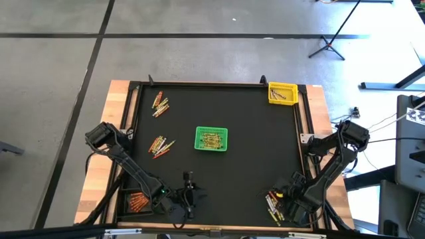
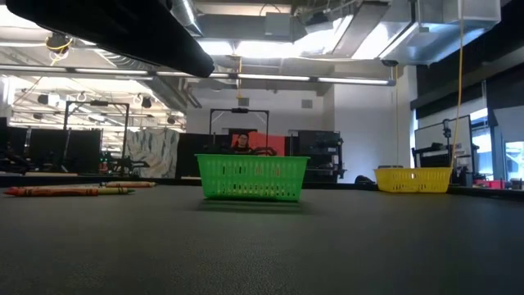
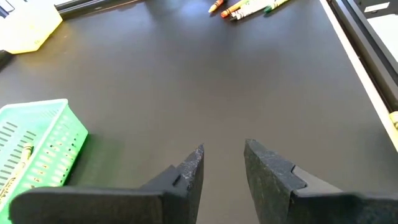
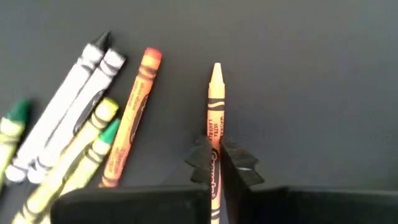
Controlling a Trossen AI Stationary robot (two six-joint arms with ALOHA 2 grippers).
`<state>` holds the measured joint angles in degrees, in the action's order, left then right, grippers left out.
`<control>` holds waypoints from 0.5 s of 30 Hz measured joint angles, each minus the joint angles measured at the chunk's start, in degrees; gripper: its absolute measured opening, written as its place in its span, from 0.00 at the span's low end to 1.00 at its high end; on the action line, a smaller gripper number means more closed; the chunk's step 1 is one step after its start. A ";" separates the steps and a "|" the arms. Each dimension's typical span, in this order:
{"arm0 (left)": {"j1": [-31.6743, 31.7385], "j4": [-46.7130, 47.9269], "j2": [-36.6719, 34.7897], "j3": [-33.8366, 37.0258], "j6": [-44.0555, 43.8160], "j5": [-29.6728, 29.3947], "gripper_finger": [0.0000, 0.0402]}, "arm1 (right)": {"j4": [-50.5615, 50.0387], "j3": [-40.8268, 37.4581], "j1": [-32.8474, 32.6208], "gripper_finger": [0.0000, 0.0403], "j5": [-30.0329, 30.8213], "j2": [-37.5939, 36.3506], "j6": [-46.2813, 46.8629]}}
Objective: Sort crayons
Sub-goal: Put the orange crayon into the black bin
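Observation:
My right gripper [image 4: 215, 163] is at the table's near right corner [image 1: 284, 198], shut on an orange crayon [image 4: 215, 106]. Beside it lies a loose pile of crayons [image 4: 81, 130], orange, yellow, green and grey [image 1: 273, 206]. My left gripper [image 3: 222, 163] hovers open and empty over the black mat near the table's near edge [image 1: 188, 180]. The green mesh basket [image 1: 211, 139] stands mid-table with crayons in it. The yellow basket [image 1: 281, 93] stands at the far right corner. My right gripper pinches the orange crayon between its two fingertips [image 4: 239, 165], on the wrapper [image 4: 215, 144] behind the crayon's middle. The crayon runs along the fingers, its tip [image 4: 216, 70] sticking out ahead of them. Whether it is lifted off the mat I cannot tell.
More crayon piles lie at the far left [image 1: 159, 104], the middle left [image 1: 159, 145] and the near left corner [image 1: 137, 201]. A raised frame [image 1: 300, 126] edges the mat. The low view shows crayons [image 2: 57, 190] and both baskets [image 2: 251, 176].

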<state>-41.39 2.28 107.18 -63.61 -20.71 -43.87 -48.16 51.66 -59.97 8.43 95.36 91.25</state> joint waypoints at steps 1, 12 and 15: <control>0.00 0.00 0.00 0.00 0.00 -0.23 0.25 | -0.49 0.28 0.00 0.02 -0.89 -0.09 -1.39; -0.83 -3.56 -2.60 0.00 4.83 -2.09 0.25 | -2.60 10.33 0.00 0.08 21.59 -3.93 -18.20; -1.11 -5.00 -2.99 0.00 5.78 -2.56 0.25 | -0.80 12.01 0.09 0.09 31.33 -4.12 -23.06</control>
<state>-42.50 -2.71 104.18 -63.61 -14.93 -46.43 -48.96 63.66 -59.87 39.76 91.24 68.19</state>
